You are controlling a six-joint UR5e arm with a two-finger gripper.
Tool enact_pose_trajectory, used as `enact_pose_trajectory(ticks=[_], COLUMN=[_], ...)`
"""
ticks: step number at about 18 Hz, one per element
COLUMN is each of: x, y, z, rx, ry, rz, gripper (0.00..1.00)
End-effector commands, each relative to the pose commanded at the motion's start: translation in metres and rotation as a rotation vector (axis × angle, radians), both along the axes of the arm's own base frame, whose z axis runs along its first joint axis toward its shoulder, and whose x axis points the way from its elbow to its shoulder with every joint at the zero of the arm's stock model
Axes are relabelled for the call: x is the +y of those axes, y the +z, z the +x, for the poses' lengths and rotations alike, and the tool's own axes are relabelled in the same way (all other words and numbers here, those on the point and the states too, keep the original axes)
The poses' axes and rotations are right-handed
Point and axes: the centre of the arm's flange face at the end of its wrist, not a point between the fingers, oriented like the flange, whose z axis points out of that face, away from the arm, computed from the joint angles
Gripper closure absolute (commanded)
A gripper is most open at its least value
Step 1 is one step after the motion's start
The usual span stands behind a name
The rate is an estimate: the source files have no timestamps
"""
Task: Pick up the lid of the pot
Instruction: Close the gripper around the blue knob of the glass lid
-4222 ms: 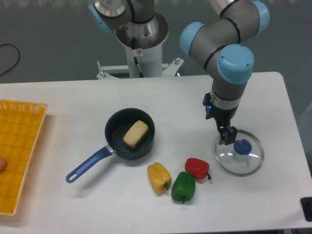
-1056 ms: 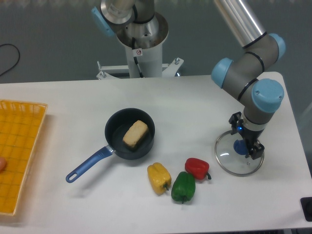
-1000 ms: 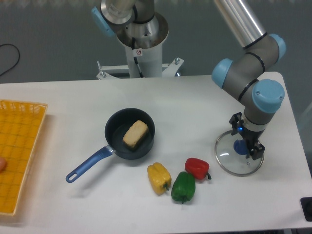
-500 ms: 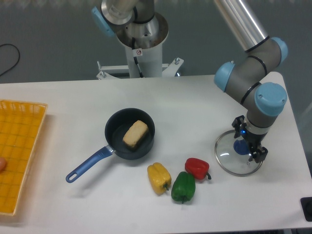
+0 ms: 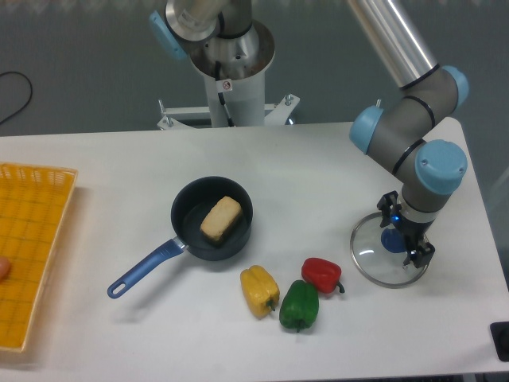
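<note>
A black pan (image 5: 189,213) holds a tan block (image 5: 221,219); an orange crate (image 5: 52,181) holds a reddish item (image 5: 4,268). The gripper (image 5: 404,231), fingers spread, is at the pot lid (image 5: 374,259), right on the table (image 5: 159,334).

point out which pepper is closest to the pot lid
The red pepper, just beside the lid; the yellow pepper and green pepper lie farther off.

The pan (image 5: 190,208) lies left of the pot lid (image 5: 372,256).
</note>
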Motion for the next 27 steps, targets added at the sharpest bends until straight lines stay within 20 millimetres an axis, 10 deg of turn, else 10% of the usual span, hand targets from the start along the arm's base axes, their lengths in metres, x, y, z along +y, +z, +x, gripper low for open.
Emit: enact_pose_trajectory(ticks=[11, 27], x=[0.0003, 0.0012], y=[-0.0075, -0.0023], z=[0.0026, 0.0034], rx=[-0.013, -0.006], ry=[-0.009, -0.014], rz=[-0.003, -0.001], gripper=[0.05, 0.45])
